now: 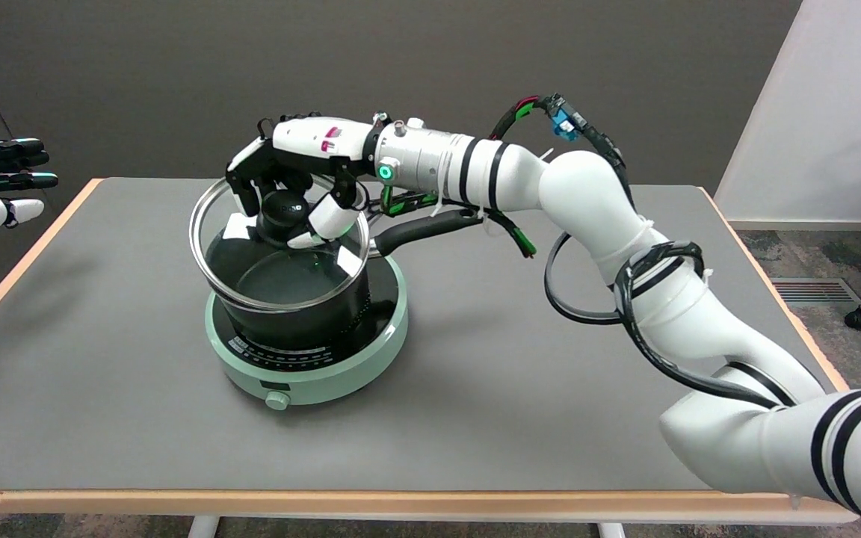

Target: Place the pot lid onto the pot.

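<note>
The right hand [292, 168] grips the glass pot lid [279, 250] by its knob (black), directly above the pot [303, 317].

Lab, bare table [475, 418], plain walls [176, 67]

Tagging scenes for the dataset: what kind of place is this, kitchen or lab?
Likely a lab or office room, not a kitchen: a plain grey table, carpet with a floor vent and a chair caster. The only kitchen gear is a pot on a small green hotplate.
</note>
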Robot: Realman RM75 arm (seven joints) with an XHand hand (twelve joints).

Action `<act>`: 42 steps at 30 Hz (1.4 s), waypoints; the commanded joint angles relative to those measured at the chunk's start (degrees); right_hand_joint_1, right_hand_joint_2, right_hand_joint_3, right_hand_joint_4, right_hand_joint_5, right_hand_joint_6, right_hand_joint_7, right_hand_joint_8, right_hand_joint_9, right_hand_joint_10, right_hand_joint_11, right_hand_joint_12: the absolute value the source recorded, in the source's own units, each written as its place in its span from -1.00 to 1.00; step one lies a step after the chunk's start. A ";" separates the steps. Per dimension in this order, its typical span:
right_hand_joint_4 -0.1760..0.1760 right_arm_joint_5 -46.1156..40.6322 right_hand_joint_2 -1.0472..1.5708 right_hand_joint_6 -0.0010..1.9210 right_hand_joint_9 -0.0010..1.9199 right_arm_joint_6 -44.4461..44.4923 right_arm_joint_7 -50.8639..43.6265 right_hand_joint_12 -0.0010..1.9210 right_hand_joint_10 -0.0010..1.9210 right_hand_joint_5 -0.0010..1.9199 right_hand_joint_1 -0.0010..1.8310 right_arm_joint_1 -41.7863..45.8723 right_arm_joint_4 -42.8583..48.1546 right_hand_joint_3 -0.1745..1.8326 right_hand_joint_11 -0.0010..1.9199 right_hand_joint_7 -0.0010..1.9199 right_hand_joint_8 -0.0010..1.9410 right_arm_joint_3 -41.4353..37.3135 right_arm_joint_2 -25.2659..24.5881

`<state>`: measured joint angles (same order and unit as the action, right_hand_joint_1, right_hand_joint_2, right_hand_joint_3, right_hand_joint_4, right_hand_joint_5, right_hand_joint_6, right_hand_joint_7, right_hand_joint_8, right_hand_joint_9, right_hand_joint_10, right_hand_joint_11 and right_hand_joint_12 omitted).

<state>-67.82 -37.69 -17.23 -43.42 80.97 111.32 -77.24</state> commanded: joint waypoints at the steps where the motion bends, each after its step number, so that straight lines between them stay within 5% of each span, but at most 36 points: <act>1: 1.00 -3.71 0.45 0.24 -0.26 -4.32 0.07 1.00 0.85 -0.32 0.63 -1.79 2.47 -0.09 -0.43 -0.17 0.47 2.77 0.05; 22: 1.00 -4.71 0.44 0.24 -0.24 -3.28 -0.13 1.00 0.85 -0.32 0.63 -3.61 -4.80 -0.06 -0.43 -0.17 0.47 -0.03 -0.70; 42: 1.00 -5.95 0.43 0.26 -0.24 -14.75 10.70 1.00 0.89 -0.32 0.64 -12.17 -11.38 -0.01 -0.41 -0.17 0.50 -0.67 -2.56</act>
<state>-73.08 -44.62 -13.37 -49.82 73.98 111.23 -78.84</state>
